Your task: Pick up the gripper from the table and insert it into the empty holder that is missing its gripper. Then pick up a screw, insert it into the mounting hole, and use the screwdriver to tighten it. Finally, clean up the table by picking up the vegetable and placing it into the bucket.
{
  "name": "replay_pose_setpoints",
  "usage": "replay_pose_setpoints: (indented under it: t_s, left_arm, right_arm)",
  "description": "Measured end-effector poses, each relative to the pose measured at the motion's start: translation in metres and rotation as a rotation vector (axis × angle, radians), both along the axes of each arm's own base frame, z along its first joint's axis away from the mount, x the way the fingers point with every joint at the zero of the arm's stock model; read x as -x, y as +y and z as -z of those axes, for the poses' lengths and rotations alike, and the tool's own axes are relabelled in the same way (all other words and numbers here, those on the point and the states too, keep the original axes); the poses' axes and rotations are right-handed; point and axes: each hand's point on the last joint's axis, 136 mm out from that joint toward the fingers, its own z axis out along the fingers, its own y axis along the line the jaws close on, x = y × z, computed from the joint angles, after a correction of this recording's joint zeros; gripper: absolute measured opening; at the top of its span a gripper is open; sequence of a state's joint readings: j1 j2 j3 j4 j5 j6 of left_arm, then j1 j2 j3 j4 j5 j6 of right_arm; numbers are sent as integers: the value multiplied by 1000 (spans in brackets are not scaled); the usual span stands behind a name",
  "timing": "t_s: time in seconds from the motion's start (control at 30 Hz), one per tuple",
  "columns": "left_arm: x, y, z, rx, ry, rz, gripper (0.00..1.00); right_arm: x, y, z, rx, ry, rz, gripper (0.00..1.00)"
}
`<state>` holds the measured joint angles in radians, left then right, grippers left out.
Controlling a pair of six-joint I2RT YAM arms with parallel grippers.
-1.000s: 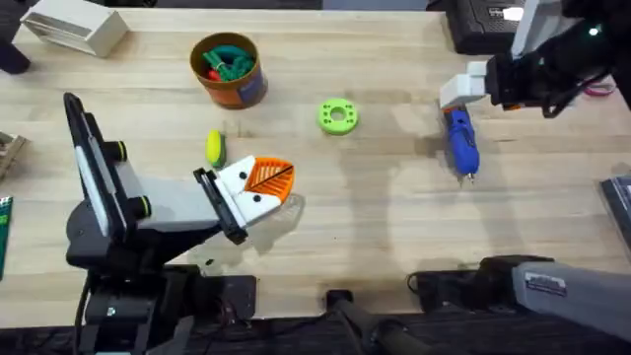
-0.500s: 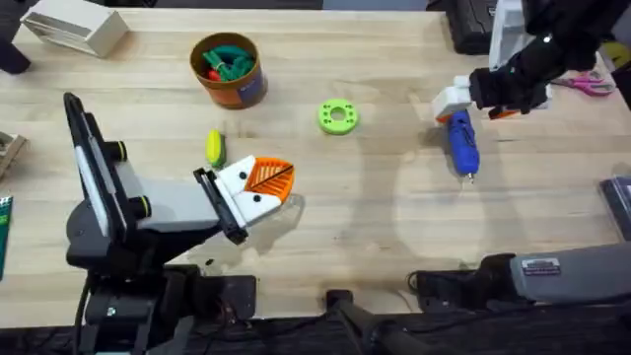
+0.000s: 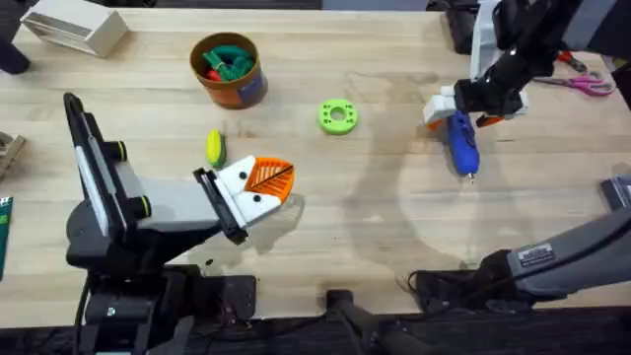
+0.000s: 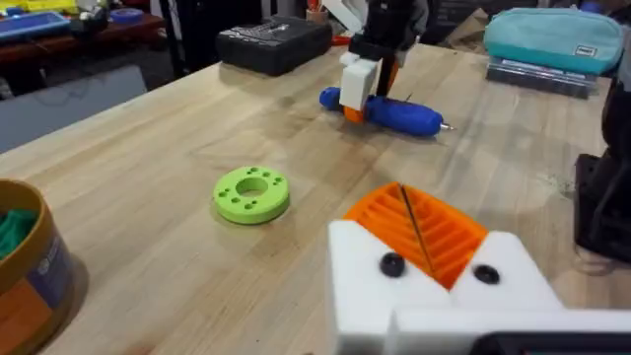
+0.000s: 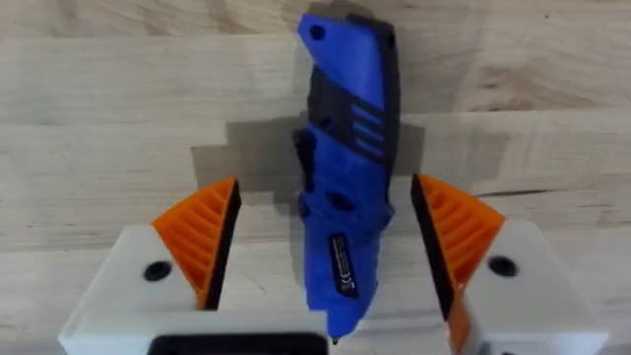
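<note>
My right gripper [image 5: 323, 251] hangs with jaws spread astride the blue screwdriver [image 5: 345, 168], seemingly lying flat on the counter [image 3: 355, 217], its long axis running between the pads.

A light wooden table [image 3: 345, 217] carries everything. On it lie the screwdriver [image 3: 460, 144] at the right, a green ring [image 3: 337, 116] mid-table, the vegetable [image 3: 215, 148] left, and the bucket [image 3: 228, 69] farther back
</note>
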<state>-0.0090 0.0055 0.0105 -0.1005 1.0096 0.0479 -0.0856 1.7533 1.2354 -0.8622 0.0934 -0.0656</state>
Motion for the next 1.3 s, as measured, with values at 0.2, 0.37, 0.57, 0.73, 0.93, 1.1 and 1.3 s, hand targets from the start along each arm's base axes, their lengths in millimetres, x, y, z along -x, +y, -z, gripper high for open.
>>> replay_pose_setpoints:
  t_s: [0.2, 0.37, 0.57, 0.73, 0.93, 1.1, 1.3]
  left_arm:
    - [0, 0, 0, 0, 0, 0, 11]
    - [0, 0, 0, 0, 0, 0, 11]
    - [0, 0, 0, 0, 0, 0, 11]
    - [0, 0, 0, 0, 0, 0, 11]
    - [0, 0, 0, 0, 0, 0, 11]
    - [0, 0, 0, 0, 0, 0, 11]
    - [0, 0, 0, 0, 0, 0, 11]
  right_arm:
    - [1, -5, 9, -4, 23, 31, 988]
    - [0, -14, 15, -4, 26, 58, 985]
    - [-1, -16, 15, -4, 21, 59, 983]
    - [-5, -16, 15, -2, 7, 53, 983]
    - [-4, -15, 24, -10, 31, 51, 980]
    - [-4, -15, 24, -13, 31, 50, 959]
    - [-7, -12, 24, -18, 21, 44, 891]
